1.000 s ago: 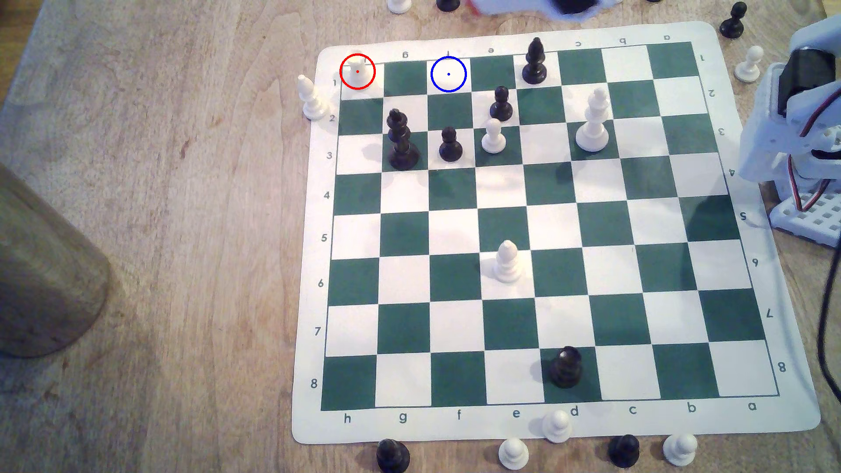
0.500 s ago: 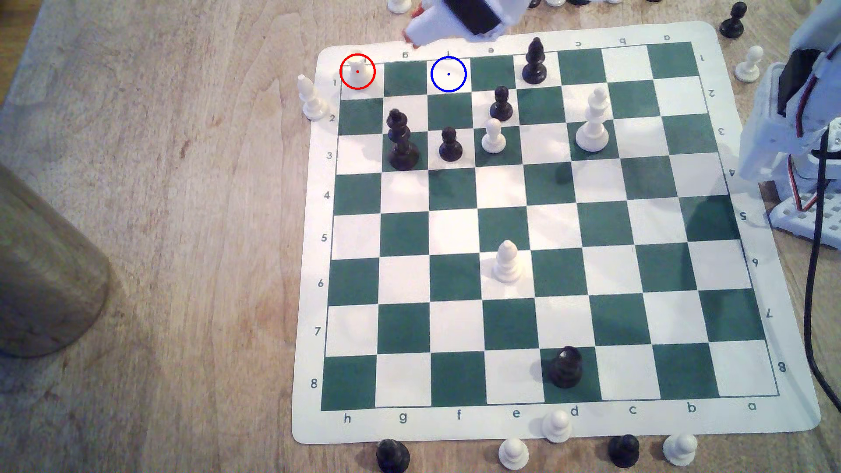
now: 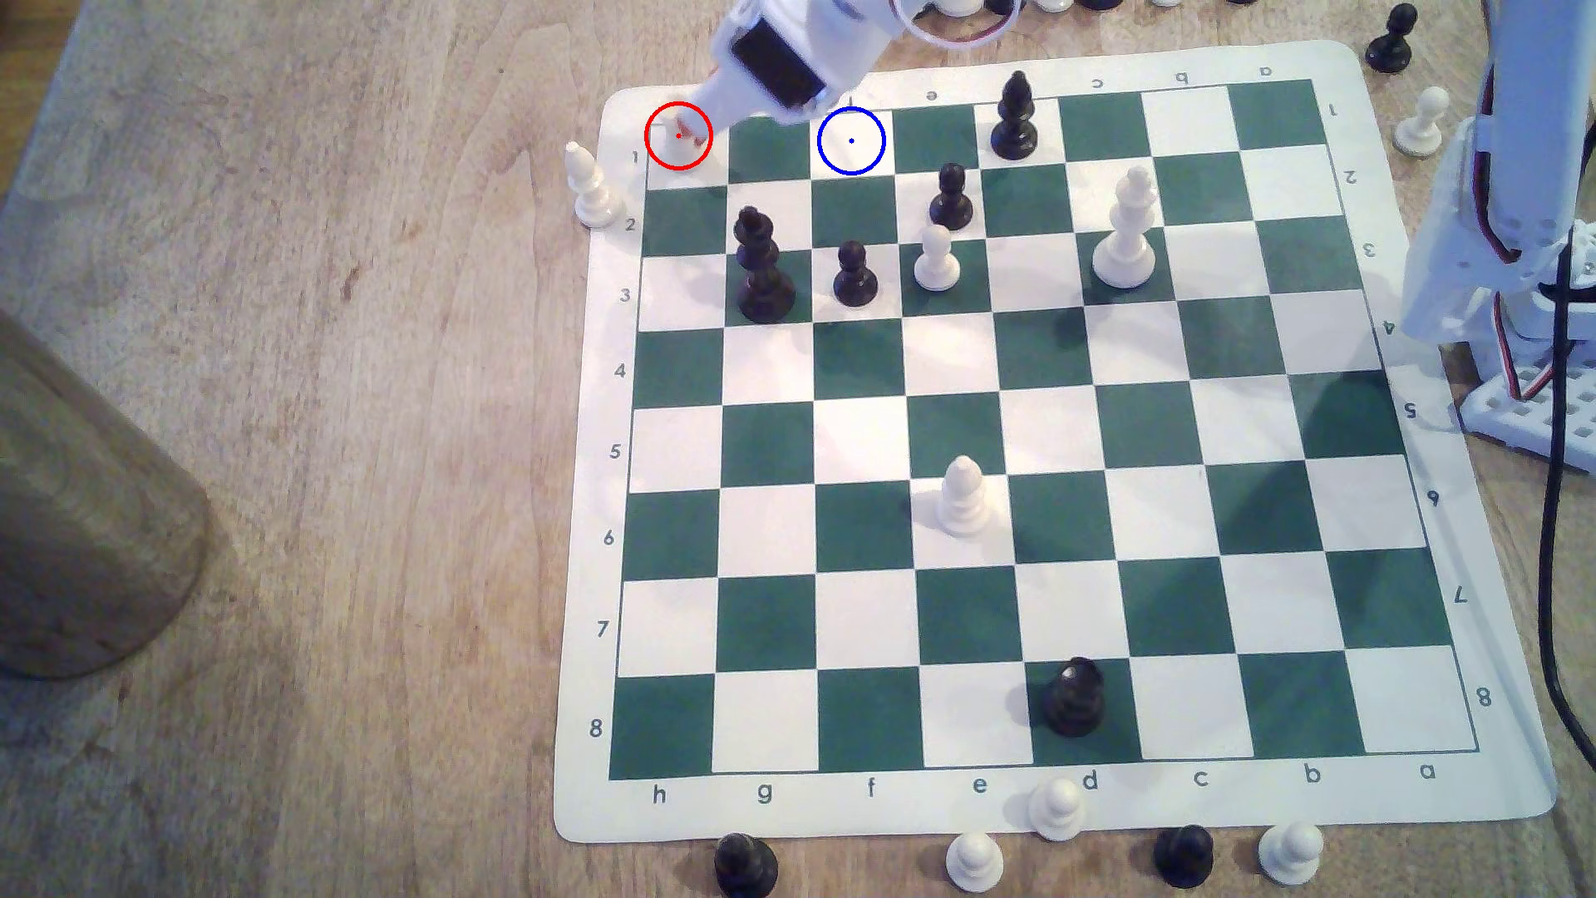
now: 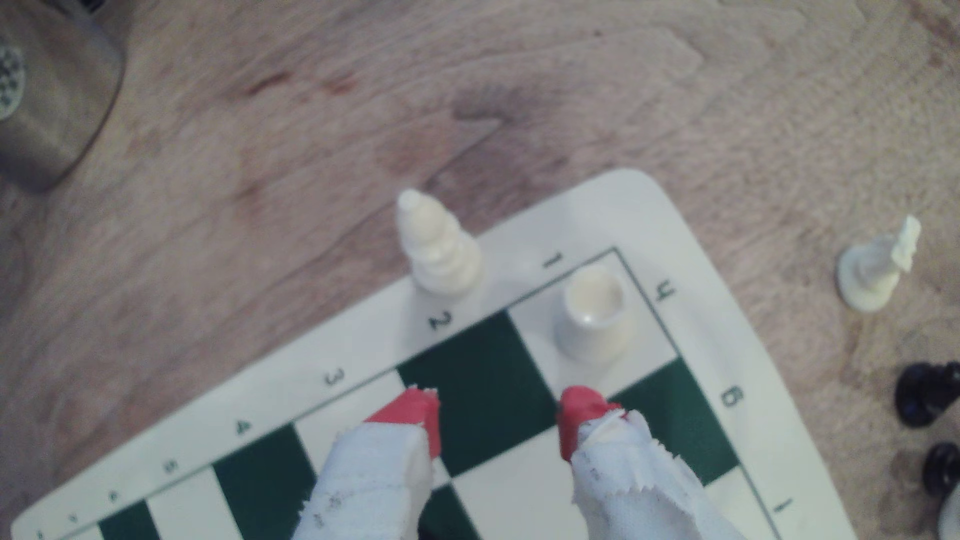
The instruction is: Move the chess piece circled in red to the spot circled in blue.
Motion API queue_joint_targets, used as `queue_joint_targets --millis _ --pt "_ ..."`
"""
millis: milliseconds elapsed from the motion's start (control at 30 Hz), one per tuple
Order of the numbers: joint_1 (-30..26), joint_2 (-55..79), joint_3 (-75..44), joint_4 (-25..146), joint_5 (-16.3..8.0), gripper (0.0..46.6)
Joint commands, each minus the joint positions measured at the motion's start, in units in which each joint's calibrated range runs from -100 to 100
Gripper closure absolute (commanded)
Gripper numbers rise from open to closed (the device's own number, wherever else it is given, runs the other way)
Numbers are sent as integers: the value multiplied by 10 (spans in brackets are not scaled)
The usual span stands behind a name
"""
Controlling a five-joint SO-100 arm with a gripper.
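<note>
The chess piece (image 3: 672, 148) is a short cream-white tower standing on the corner square h1 inside the red ring; in the wrist view its hollow flat top (image 4: 592, 311) is plain to see. My gripper (image 3: 693, 131) reaches in from the board's far edge and hangs over that square, open. Its red-tipped fingers (image 4: 415, 415) are spread apart with nothing between them, and the piece stands just beyond one tip, outside the gap. The spot (image 3: 851, 141) is the white square f1 with the blue ring, two squares to the exterior view's right of the piece, and it is bare.
A white bishop (image 3: 592, 188) stands off the board beside rank 2, close to the piece. A tall black piece (image 3: 762, 269), a black pawn (image 3: 855, 276), a white pawn (image 3: 936, 259) and a black bishop (image 3: 1015, 116) stand nearby. A white knight (image 4: 878, 270) sits on the wood.
The gripper came in from the top edge and swept down and to the exterior view's left, from above f1 to over the red-ringed piece. No piece has moved.
</note>
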Motion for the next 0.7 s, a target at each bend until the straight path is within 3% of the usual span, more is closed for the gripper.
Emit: queue_joint_targets --millis 0,167,667 --pt "4 9 -76 -16 -2 322" --pt "16 43 -114 -25 -4 294" --pt "40 136 -213 -25 -2 288"
